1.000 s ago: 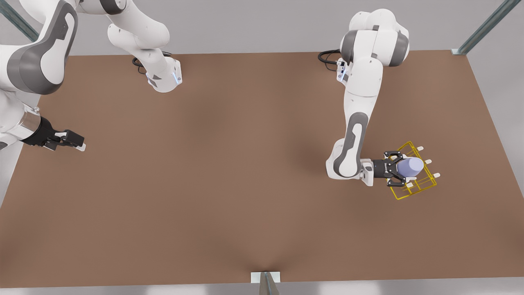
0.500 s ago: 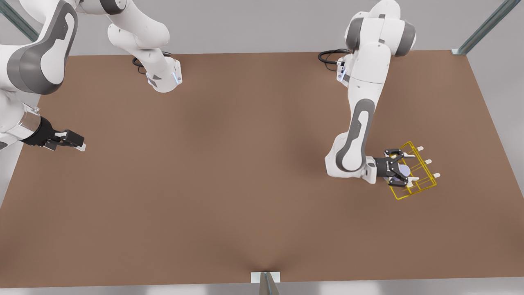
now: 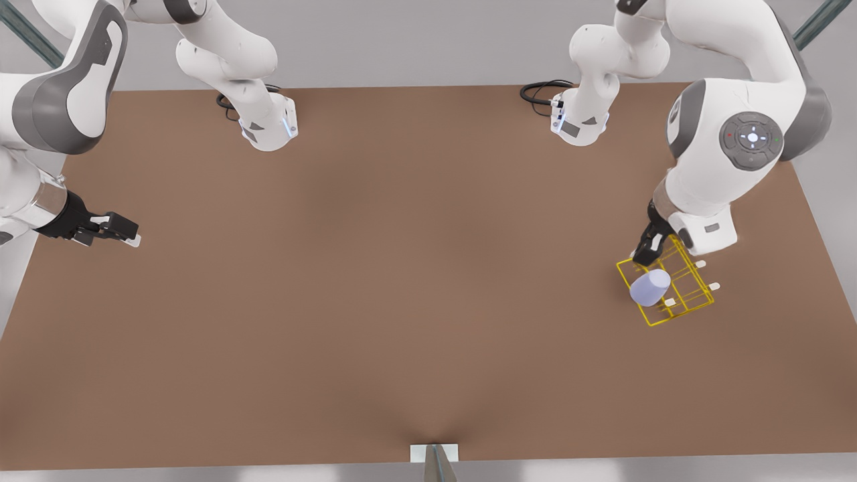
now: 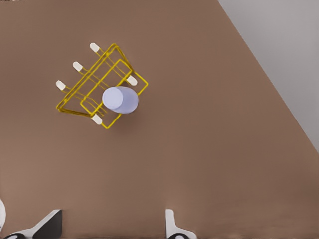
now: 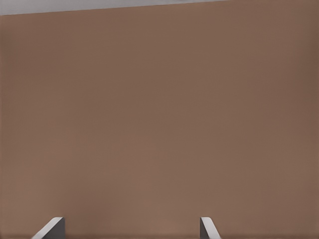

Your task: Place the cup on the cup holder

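The lavender-blue cup (image 3: 649, 286) rests on the yellow wire cup holder (image 3: 676, 316) at the front view's right, over one of its white-tipped pegs. From the left wrist view the cup (image 4: 119, 99) sits near one side of the cup holder (image 4: 92, 79). My left gripper (image 3: 648, 249) hangs above and just behind the holder, open and holding nothing; its fingertips (image 4: 172, 224) stand wide apart, well clear of the cup. At the front view's far left my right gripper (image 3: 124, 234) waits open over bare table, its fingertips (image 5: 208, 226) spread.
The brown table (image 3: 402, 268) stretches wide between the two arms. Both arm bases (image 3: 268, 127) stand at the far edge. The left arm's large elbow (image 3: 750, 140) looms above the table's right edge, near the holder.
The left gripper let go of the cup, rose and drew back from the holder as its arm swung up. The cup stayed on the holder. The right arm has not moved.
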